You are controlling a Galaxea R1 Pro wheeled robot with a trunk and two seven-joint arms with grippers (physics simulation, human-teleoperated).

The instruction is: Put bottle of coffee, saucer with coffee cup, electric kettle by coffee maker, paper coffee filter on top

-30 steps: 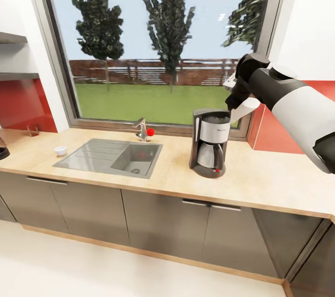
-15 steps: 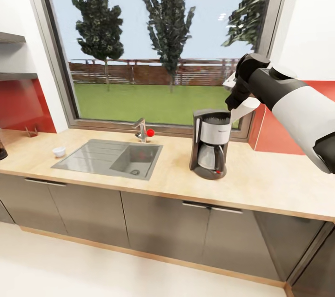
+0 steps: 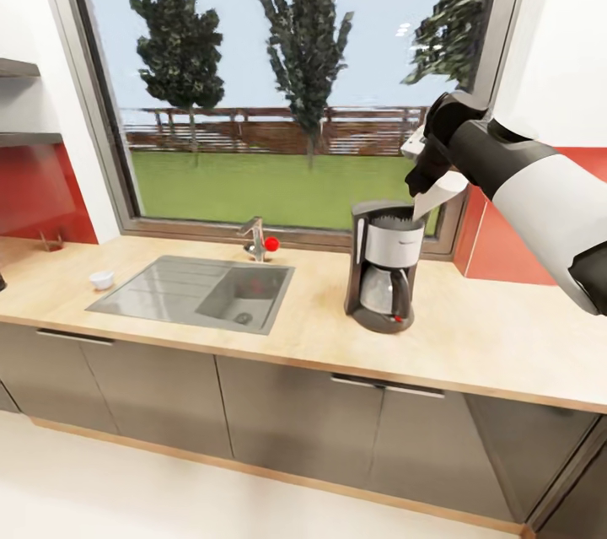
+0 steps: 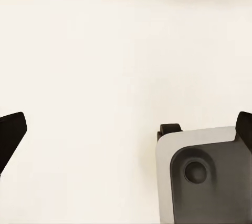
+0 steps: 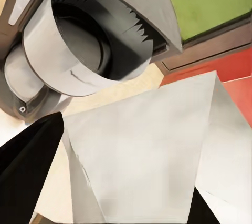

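- My right end effector (image 3: 428,176) is clamped on the paper coffee filter (image 5: 152,155), holding it just above and beside the coffee maker (image 3: 384,267) on the countertop (image 3: 472,328).
- My right wrist view looks into the machine's open top.
- My left end effector (image 4: 126,129) is spread wide, holding nothing, over pale floor.
- The head view adds a small white cup (image 3: 102,279) left of the sink (image 3: 194,292).

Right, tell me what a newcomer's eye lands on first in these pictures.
First the right gripper, raised just above and right of the coffee maker, jaws shut on the white paper coffee filter. The coffee maker stands on the countertop in front of a big window with trees and lawn. To its left lies a grey sink, with a small white cup beyond it.
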